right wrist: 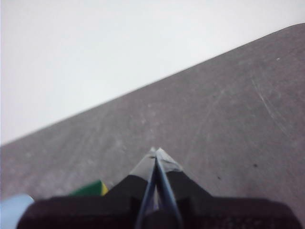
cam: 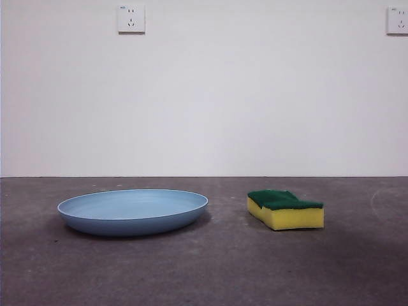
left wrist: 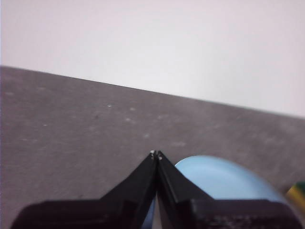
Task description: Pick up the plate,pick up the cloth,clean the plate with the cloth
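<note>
The light blue plate (cam: 132, 211) lies flat on the grey table at the left of the front view. To its right lies the cloth (cam: 285, 210), a yellow sponge with a dark green top. Neither arm shows in the front view. My left gripper (left wrist: 156, 154) is shut with nothing in it, and part of the plate (left wrist: 224, 180) shows past its jaws. My right gripper (right wrist: 156, 151) is also shut and empty. A corner of the cloth (right wrist: 90, 189) and a sliver of the plate (right wrist: 12, 210) peek out beside its jaws.
The dark grey table (cam: 204, 268) runs back to a white wall with two power sockets (cam: 131, 19). A gap of bare table separates plate and sponge.
</note>
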Action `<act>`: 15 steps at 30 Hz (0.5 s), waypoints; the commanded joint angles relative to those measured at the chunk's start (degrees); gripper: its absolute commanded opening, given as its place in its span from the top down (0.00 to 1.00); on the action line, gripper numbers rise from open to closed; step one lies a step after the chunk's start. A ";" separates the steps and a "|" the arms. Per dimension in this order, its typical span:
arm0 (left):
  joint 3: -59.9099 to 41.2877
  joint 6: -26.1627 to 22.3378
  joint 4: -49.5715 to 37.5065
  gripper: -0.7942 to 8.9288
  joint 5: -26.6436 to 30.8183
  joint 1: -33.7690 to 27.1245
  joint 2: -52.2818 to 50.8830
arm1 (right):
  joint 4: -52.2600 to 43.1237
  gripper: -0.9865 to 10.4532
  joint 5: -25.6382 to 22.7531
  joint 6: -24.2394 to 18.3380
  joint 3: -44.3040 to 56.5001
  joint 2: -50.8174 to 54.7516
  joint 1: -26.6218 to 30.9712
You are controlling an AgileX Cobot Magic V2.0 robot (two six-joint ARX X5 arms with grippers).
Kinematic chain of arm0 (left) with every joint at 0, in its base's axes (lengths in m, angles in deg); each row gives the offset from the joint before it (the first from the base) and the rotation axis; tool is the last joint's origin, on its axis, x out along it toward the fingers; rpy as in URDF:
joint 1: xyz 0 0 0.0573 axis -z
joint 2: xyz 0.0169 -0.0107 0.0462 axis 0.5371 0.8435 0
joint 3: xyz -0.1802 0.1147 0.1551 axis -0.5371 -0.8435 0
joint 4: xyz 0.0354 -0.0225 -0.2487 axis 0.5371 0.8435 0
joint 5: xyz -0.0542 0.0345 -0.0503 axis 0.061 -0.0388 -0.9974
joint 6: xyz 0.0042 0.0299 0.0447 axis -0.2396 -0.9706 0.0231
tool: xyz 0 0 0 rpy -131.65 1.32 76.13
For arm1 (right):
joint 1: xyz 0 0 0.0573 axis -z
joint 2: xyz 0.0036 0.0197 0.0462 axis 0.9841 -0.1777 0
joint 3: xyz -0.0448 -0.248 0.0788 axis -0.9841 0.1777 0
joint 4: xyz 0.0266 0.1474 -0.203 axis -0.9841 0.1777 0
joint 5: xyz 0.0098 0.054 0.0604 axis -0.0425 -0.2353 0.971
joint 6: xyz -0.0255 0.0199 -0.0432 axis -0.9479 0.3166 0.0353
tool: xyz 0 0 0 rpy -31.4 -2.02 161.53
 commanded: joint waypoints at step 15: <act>34.58 -0.20 11.89 0.92 -15.50 0.04 34.80 | 20.61 0.91 15.93 -9.14 -42.16 -32.52 -0.04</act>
